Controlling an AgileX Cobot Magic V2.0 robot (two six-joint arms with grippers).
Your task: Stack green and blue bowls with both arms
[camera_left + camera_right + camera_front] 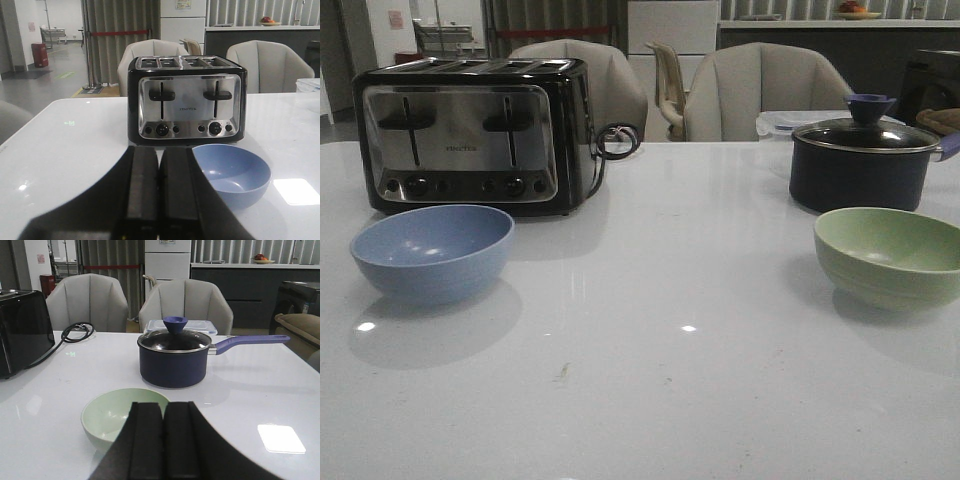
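Note:
The dusty blue bowl (432, 250) sits on the white table at the left, in front of the toaster. The pale green bowl (890, 254) sits at the right, in front of the navy pot. Neither arm shows in the front view. In the left wrist view my left gripper (159, 155) is shut and empty, short of the blue bowl (232, 174) and off to one side of it. In the right wrist view my right gripper (164, 410) is shut and empty, its tips in front of the green bowl (112, 415) and hiding part of it.
A black and chrome toaster (475, 132) stands at the back left, its cable (616, 140) coiled beside it. A dark navy lidded pot (860, 162) with a long handle (250, 340) stands behind the green bowl, a clear plastic box (187, 326) behind it. Chairs stand beyond the table.

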